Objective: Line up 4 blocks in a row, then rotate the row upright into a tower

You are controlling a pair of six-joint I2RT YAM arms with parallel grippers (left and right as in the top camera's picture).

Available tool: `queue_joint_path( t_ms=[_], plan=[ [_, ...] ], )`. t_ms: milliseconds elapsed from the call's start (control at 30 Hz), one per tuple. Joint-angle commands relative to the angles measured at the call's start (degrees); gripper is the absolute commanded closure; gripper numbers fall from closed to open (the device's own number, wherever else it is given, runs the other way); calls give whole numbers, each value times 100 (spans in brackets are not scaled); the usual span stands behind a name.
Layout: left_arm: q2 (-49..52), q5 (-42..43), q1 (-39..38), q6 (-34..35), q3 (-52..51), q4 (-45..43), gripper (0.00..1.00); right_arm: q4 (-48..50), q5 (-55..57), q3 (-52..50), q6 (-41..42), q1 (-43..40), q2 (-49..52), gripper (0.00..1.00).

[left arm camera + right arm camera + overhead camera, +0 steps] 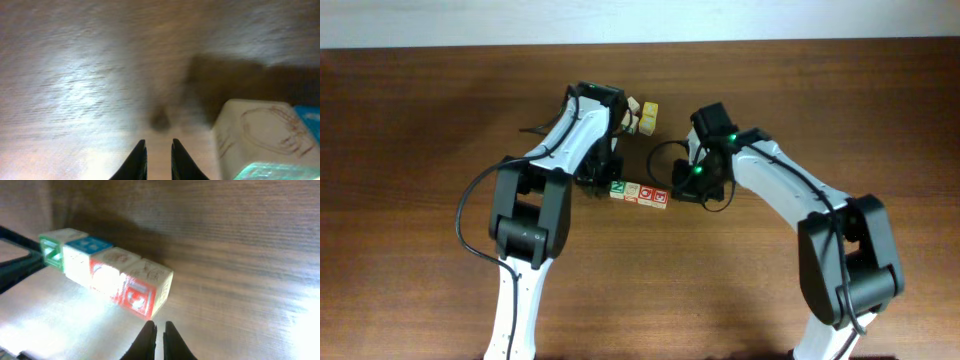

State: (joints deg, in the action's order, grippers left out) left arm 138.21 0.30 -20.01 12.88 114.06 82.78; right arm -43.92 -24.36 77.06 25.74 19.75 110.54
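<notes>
Four blocks sit in one tight row on the table. The row's long axis runs left to right, its right end tipped a shade nearer, and there's an arm at each end!

The right gripper is pinched all but together, holding nothing. The red end block lies just ahead and slightly left of its tips, corner-on. From there the line stretches away to the green block at the left end.

The left gripper shows a narrow gap, empty too. What looks like the green block lies off to its right, not between the fingers.

By my read, the right arm is better lined up on its end. It must spread before it can turn anything.
</notes>
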Motion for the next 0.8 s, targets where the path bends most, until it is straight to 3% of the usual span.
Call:
queue_joint_path(
  t_ms=[0,33,100,167,367,500,767],
  plan=[
    [-155,-162,306,-457,649,271,86,-352,-66,437,-26,-101,-339,91],
    [-170,-160,369,-809,935,407,94,-516,-44,498,9,-114,-339,91],
    [-219,-160,400,-1867,1423,540,98,-723,247,417,498,-144,-334,94],
    [-216,-157,400,-2378,1462,376,100,-514,413,197,625,-103,-328,96],
    [-216,647,409,-2415,1016,-199,100,483,402,-586,455,-9,-326,95],
    [-216,754,409,-2417,560,-201,100,1172,398,-1058,455,17,-323,95],
    [-216,1541,404,-2367,319,-411,100,1558,387,-1215,481,208,-321,96]
  ],
)
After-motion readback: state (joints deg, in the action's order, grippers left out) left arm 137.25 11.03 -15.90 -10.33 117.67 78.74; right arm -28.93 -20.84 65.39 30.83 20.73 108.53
